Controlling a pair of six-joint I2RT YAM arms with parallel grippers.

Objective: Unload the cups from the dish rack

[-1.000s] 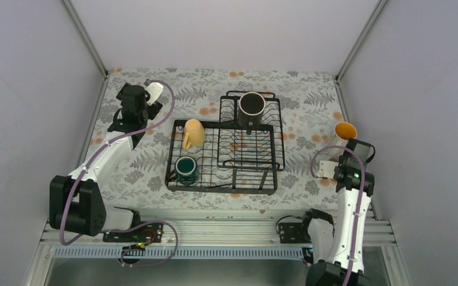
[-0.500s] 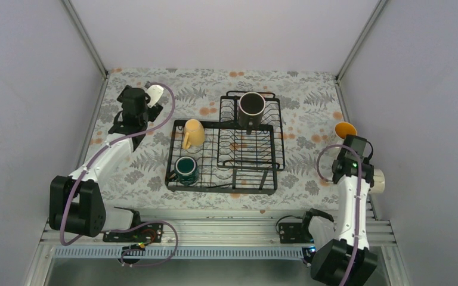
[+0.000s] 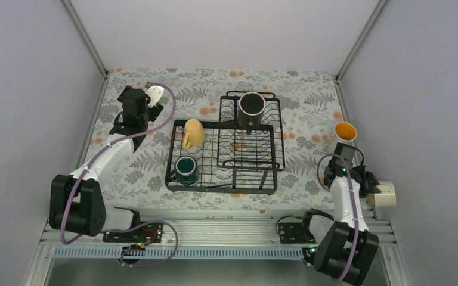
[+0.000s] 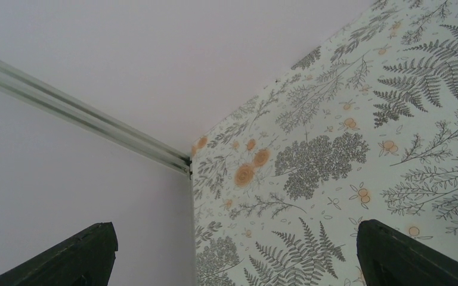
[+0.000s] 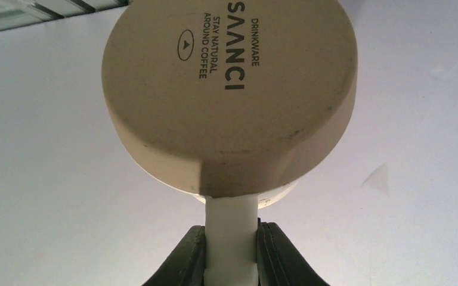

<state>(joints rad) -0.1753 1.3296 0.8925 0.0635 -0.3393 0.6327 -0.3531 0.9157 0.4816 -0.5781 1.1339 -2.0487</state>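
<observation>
Over the table point(image 3: 137, 173), fixed camera: dish rack point(image 3: 274, 156) mid-surface, three cups still in it. The black mug point(image 3: 251, 105) sits upright in the raised basket section, the pale yellow mug point(image 3: 193, 133) lies tipped at the far left of the rack, and the teal mug point(image 3: 186, 170) stands mouth-up at the near left. The tall white mug point(image 3: 345, 132), orange inside, stands on the table by the right wall, clear of the rack. My right pincer point(image 3: 371, 188) carries the cream-white mug point(image 3: 385, 194) at the near right corner, close to the wall; it is clear of the table top. Left wrist view: my left pincer point(image 4: 234, 226) is spread wide with nothing between the fingers point(image 4: 89, 250), facing the far left corner of the table, well apart from the rack. Right wrist view: the cream-white mug's base faces the lens, maker's print legible, and my fingers point(image 5: 191, 256) are pressed onto its handle from both sides. Handling, as I judge it: glazed ceramic, rigid, slick, weighty for a handle pinch, so it may pivot in the grip and would chip if dropped; set it down slowly. For the remaining three, the handle or the rim wall looks like the place to take. Against one second ago: the cream-white mug has swung from the near right of the table out toward the wall; the left arm has barely shifted; the rack's cups are unmoved.
</observation>
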